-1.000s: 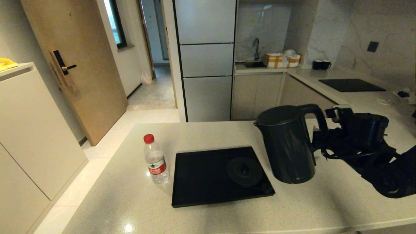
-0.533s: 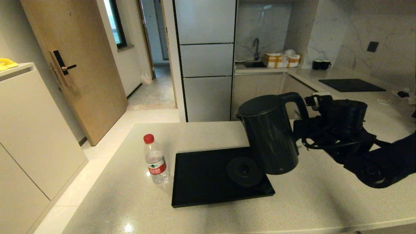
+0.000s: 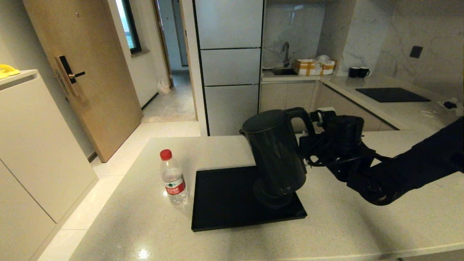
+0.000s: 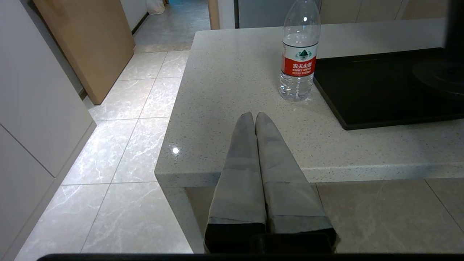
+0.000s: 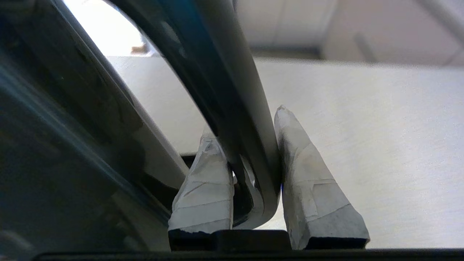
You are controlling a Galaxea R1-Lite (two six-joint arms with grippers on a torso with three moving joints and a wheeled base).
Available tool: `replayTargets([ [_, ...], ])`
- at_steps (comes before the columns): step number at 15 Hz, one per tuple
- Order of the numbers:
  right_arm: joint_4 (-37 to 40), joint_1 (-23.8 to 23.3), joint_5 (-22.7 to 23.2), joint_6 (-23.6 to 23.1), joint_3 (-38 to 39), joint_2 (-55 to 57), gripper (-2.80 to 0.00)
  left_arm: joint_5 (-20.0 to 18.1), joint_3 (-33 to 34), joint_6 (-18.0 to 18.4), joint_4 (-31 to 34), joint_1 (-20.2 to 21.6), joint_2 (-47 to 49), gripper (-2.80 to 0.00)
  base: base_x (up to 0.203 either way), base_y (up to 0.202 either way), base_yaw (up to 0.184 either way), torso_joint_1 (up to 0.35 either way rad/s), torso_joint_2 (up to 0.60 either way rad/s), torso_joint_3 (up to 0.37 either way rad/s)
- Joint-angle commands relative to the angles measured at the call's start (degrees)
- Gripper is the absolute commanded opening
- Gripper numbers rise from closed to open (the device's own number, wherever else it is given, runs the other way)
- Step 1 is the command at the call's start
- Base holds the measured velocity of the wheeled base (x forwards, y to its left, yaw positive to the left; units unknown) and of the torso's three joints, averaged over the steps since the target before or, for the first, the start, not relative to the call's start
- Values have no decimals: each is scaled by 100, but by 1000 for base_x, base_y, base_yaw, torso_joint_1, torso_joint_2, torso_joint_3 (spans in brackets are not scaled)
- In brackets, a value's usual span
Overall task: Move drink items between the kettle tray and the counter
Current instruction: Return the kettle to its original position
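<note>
left claw (image 4: 255, 117): fingers pressed together, parked off the table's (image 3: 224, 148) near edge | water bottle (image 3: 173, 178): upright on table, just left of tray (image 3: 224, 203) | kettle (image 3: 275, 156): tilted, over tray's base disc (image 3: 270, 197) | right claw (image 5: 250, 145): pinching kettle handle (image 3: 302, 117)

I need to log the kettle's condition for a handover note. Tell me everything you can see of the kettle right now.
The kettle is tall, dark and glossy, apparently plastic, with a flat closed lid, a small spout facing the robot's left and a loop handle. The right end effector is clamped on that handle, one finger on each side. The kettle leans, top toward the left, with its bottom at the round base disc on the black tray; whether it is fully seated cannot be told.
</note>
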Motion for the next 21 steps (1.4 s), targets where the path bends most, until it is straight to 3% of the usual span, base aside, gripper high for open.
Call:
replayTargets([
  [1, -59, 162, -12, 159, -81, 382, -280, 3, 1, 3, 0, 4, -6, -280, 0, 0, 0, 0, 0, 0],
  [8, -129, 295, -12, 596, -50, 701, -280, 3, 1, 3, 0, 4, 2, -280, 0, 0, 0, 0, 0, 0],
  [16, -129, 78, 37, 608, -78, 645, -280, 3, 1, 3, 0, 4, -5, -280, 0, 0, 0, 0, 0, 0],
  [19, -147, -85, 76, 633, 323, 566, -280, 3, 1, 3, 0, 4, 2, -280, 0, 0, 0, 0, 0, 0],
  [21, -569, -129, 167, 641, 674, 606, -280, 3, 1, 3, 0, 4, 2, -280, 0, 0, 0, 0, 0, 0],
])
